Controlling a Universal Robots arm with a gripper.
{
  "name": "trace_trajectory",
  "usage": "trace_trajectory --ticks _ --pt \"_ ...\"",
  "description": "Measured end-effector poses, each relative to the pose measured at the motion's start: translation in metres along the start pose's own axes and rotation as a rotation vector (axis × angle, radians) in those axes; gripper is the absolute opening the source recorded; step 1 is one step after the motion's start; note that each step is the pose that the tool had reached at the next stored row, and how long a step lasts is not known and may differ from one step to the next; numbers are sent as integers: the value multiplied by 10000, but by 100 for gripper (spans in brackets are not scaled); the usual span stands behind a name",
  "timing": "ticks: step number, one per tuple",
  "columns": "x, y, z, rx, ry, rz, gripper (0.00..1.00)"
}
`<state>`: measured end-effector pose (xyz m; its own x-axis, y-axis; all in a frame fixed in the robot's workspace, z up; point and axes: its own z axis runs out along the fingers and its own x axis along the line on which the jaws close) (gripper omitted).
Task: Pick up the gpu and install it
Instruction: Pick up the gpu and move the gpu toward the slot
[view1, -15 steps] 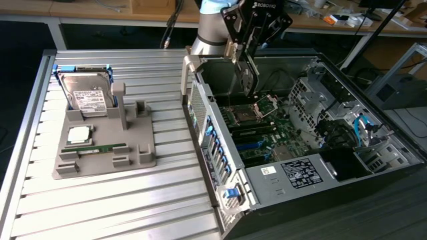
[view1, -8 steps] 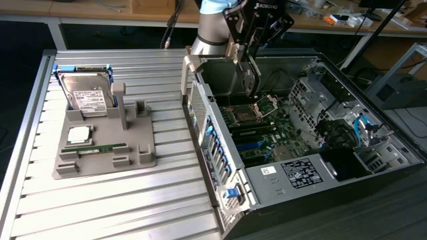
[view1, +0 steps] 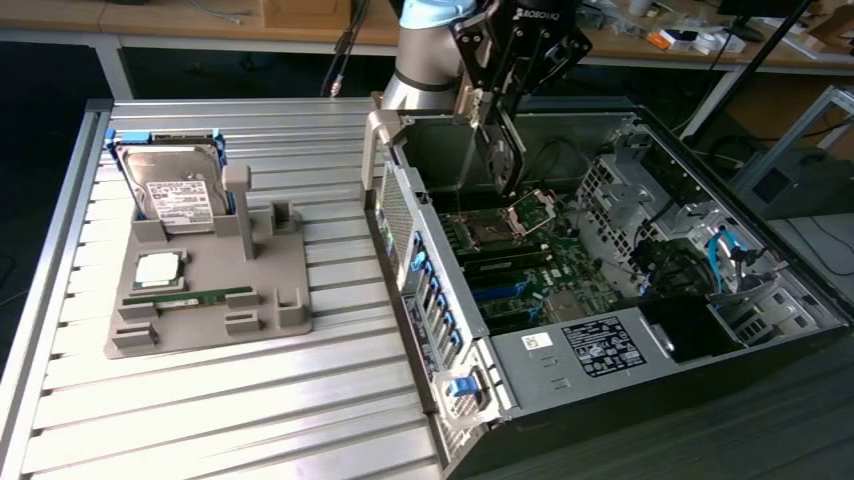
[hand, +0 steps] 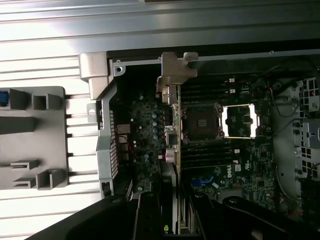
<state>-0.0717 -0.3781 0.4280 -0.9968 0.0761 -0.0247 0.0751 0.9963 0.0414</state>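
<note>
Gripper (view1: 491, 112) pinching gpu (view1: 503, 165), card hanging edge-on, long axis level over the motherboard (view1: 534, 270) near the case (view1: 430, 330) rear wall.

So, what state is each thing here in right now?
gripper: shut on gpu.
gpu: held edge-down over case, not seated.
case: side open.
socket: lid open.
hard drive: upright in holder.
memory stick: flat in holder.
</note>
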Motion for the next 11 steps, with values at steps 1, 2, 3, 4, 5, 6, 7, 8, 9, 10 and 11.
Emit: trace_trajectory --ticks 1,2,3,4,5,6,7,8,9,10,11 --pt "-5 0 2 0 0 0 27" --pt "-9 0 3 -1 0 1 27" --pt "-14 -1 5 -1 0 0 27" --pt "-18 -1 6 0 0 1 27" --pt "-25 -1 9 -1 0 0 27" --pt "-30 -1 10 0 0 1 27" --pt "-35 -2 12 0 0 0 27" --pt "-41 -2 14 0 0 0 27" --pt "-45 -2 16 0 0 0 27" --pt "-50 -2 18 -1 0 0 27" --pt "-53 -3 19 -1 0 0 27"
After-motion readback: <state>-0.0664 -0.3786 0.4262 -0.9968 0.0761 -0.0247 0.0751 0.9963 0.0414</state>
